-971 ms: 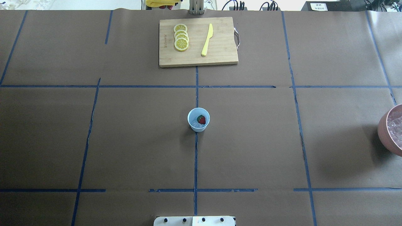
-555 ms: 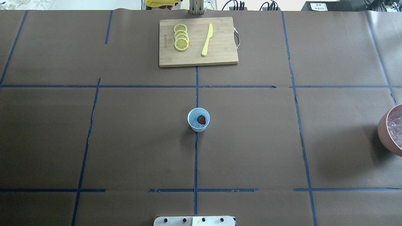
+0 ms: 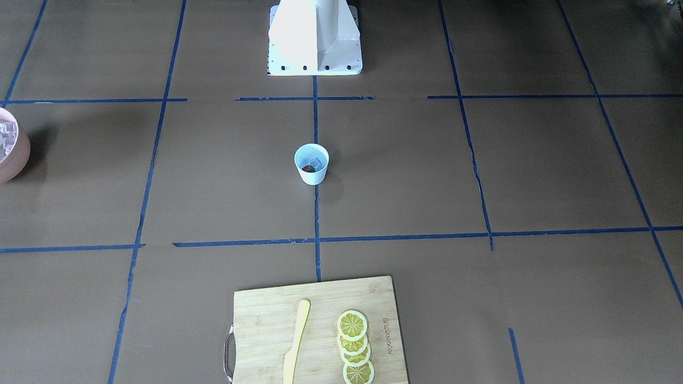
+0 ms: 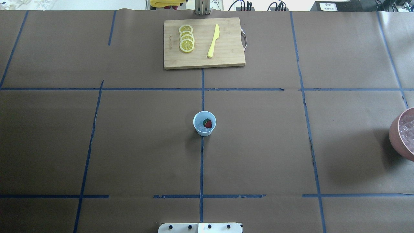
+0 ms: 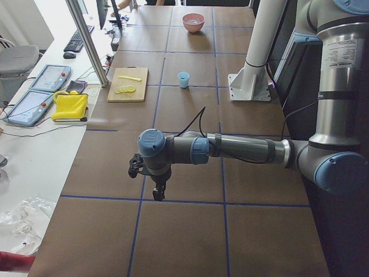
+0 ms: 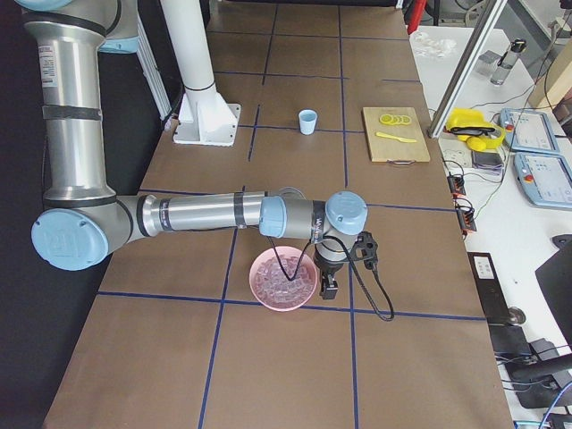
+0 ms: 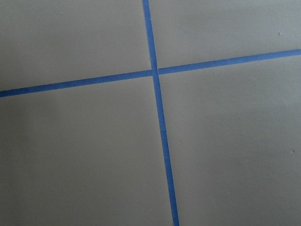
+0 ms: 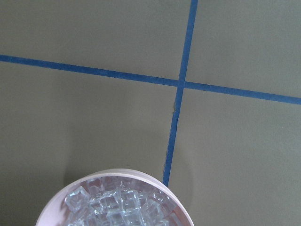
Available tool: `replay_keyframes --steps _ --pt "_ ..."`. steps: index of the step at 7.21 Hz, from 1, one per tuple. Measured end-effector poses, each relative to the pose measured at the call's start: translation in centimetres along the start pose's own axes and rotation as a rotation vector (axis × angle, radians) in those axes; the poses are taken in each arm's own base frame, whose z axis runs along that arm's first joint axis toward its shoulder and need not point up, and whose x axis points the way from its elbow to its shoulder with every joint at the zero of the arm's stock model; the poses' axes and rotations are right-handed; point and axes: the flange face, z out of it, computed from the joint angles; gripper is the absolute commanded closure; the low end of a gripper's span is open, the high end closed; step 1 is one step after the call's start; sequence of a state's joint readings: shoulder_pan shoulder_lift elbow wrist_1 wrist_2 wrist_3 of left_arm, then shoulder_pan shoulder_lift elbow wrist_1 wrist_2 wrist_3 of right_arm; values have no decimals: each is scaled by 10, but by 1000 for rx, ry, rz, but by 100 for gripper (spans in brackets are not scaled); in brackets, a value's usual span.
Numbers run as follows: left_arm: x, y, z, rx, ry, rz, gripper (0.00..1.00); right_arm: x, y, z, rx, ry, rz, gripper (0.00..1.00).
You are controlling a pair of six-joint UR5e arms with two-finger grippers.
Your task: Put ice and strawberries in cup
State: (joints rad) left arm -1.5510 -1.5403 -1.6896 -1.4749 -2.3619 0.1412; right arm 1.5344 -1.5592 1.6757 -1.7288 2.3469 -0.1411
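Pink bowl (image 4: 394, 137) sits just beside right fingers (image 6: 328, 290), on brown-paper tabletop (image 4: 129, 145) gridded with blue tape (image 4: 201, 161). A tape crossing lies near left fingers (image 5: 157, 193). Wooden cutting board (image 4: 226, 48) with metal handle is well apart from both. On it: four overlapping lemon slices (image 4: 186, 38) and yellow knife (image 4: 213, 41), not touching.

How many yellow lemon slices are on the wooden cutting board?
4. The yellow lemon slices lie in one overlapping row on the wooden cutting board, beside the yellow knife; a slice hidden underneath cannot be excluded.
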Motion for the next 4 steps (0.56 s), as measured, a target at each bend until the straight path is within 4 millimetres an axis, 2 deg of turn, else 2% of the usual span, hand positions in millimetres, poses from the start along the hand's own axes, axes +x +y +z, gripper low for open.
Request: replay_keyframes --steps 4 --pt "1 0 -1 2 -1 2 0 -1 2 0 -1 0 0 0"
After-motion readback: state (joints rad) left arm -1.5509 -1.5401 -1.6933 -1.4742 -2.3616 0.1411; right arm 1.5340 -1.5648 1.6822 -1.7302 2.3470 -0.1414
